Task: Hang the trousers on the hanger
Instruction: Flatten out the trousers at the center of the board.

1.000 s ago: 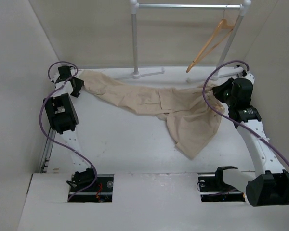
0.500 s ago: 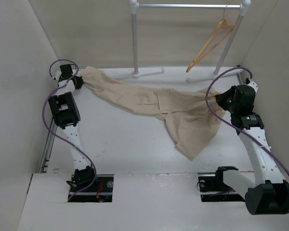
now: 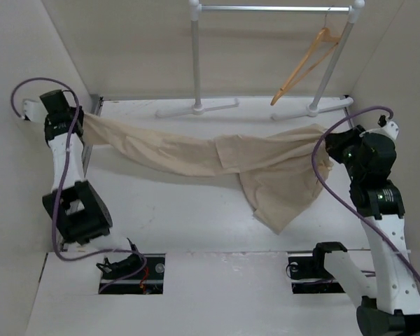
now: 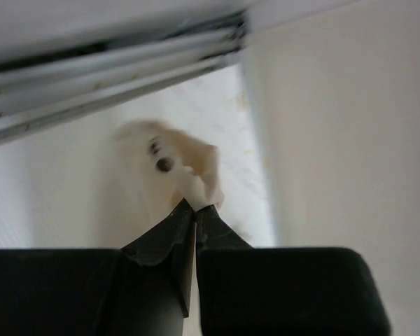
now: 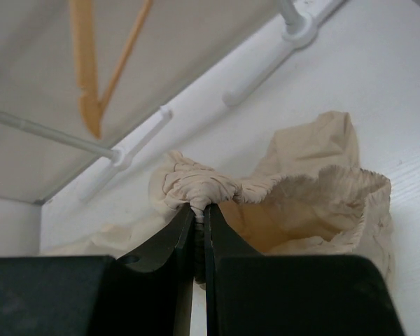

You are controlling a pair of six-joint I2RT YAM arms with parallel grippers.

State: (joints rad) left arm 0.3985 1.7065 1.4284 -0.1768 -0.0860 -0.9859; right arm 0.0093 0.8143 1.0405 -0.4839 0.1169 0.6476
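Right gripper (image 5: 199,212): jaws pinching a bunched edge of the trousers (image 3: 189,150), 3 o'clock.
Left gripper (image 4: 194,212): clamped on the opposite cloth end, 10 o'clock.
Trousers: stretched between both, mid-table.
Hanger (image 3: 302,64): 1 o'clock, hooked on garment rail (image 3: 266,8).

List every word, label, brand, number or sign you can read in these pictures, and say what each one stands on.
None: no view shows any readable text.
The trousers, the hanger and the garment rail carry no visible print.
The dark studs on the cloth in the left wrist view are too blurred to show any lettering.
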